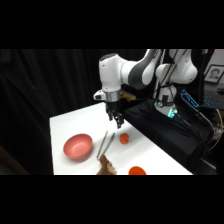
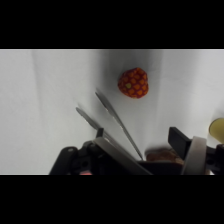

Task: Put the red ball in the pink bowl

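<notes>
The red ball [image 1: 123, 138] lies on the white bench [image 1: 65, 125]. In the wrist view the red ball [image 2: 133, 83] is small, roundish and bumpy, red-orange with a pattern of yellowish dots. The gripper [image 1: 117, 120] hangs above the bench, up and left of the ball and clear of it; it is wide open. Metal tongs [image 1: 105, 144] lie between the ball and the pink bowl [image 1: 78, 146], a shallow, smooth, salmon-pink round dish near the bench's left side.

A lab: black curtains [image 1: 45, 85], cabled electronics [image 1: 200, 107].
</notes>
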Tool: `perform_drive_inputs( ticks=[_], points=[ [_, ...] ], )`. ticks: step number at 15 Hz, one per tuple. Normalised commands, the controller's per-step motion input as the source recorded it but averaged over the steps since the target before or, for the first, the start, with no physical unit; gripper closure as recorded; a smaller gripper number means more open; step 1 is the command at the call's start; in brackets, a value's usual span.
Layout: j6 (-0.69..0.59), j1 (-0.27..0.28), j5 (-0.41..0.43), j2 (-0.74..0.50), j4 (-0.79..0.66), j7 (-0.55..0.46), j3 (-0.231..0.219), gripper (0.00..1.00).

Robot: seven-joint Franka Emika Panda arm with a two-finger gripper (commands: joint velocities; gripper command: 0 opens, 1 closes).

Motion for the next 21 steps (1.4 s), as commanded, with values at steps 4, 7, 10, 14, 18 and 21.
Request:
perform_drive_inputs(
  ticks=[4, 7, 10, 14, 18, 21],
  points=[
    [0.34, 0.024, -0.064, 0.00, -0.19, 0.19, 0.007, 0.00],
    [0.32, 0.034, -0.041, 0.02, -0.19, 0.14, 0.016, 0.00],
    [0.33, 0.035, -0.002, 0.07, -0.15, 0.09, 0.027, 0.00],
    [0.30, 0.030, 0.032, 0.13, -0.06, 0.07, 0.030, 0.00],
    [0.24, 0.021, 0.079, 0.14, -0.01, 0.03, 0.048, 0.00],
    [0.20, -0.003, 0.130, 0.14, 0.02, -0.03, 0.072, 0.00]
  ],
)
